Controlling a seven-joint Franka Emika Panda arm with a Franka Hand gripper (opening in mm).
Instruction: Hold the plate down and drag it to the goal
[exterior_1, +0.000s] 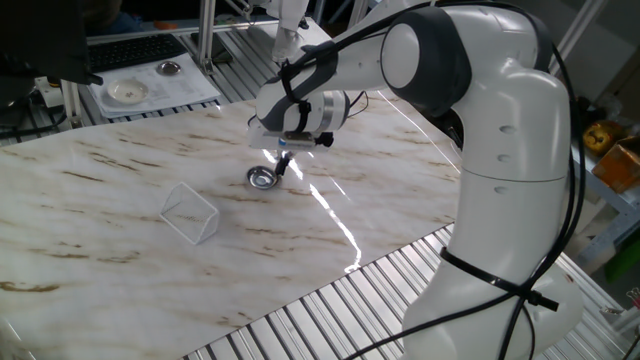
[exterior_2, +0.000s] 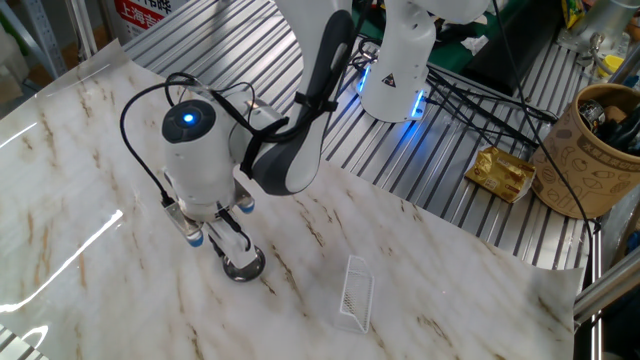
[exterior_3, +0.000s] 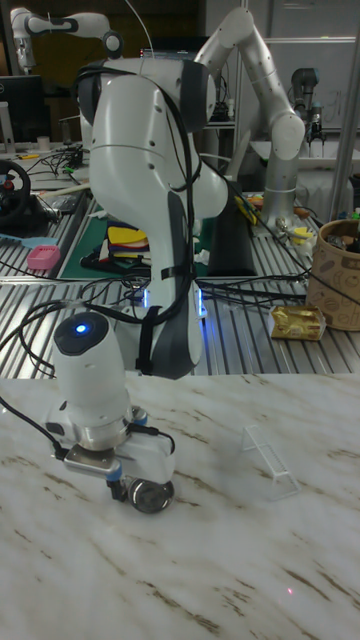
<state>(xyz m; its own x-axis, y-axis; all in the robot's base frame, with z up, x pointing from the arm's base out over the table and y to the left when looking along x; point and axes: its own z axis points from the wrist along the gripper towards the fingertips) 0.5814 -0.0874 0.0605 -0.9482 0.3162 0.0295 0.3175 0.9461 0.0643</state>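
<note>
The plate (exterior_1: 261, 179) is a tiny shiny silver dish on the marble table, also visible in the other fixed view (exterior_2: 245, 267) and the tall view (exterior_3: 153, 497). My gripper (exterior_1: 279, 167) points down with its fingers together, and the tips press onto the plate's rim on the side away from the goal. From the opposite side the gripper (exterior_2: 231, 249) stands just left of the dish. The goal (exterior_1: 190, 213) is a clear, white-edged plastic stand to the lower left of the plate, a short gap away. The goal (exterior_2: 357, 292) lies right of the plate in the other fixed view.
A white tray (exterior_1: 195, 85) at the back left holds a beige saucer (exterior_1: 128, 92) and another small dish (exterior_1: 168, 68). A second robot's base (exterior_2: 398, 70), a gold packet (exterior_2: 503, 172) and a brown paper cup (exterior_2: 598, 150) sit on the slatted metal beyond the marble.
</note>
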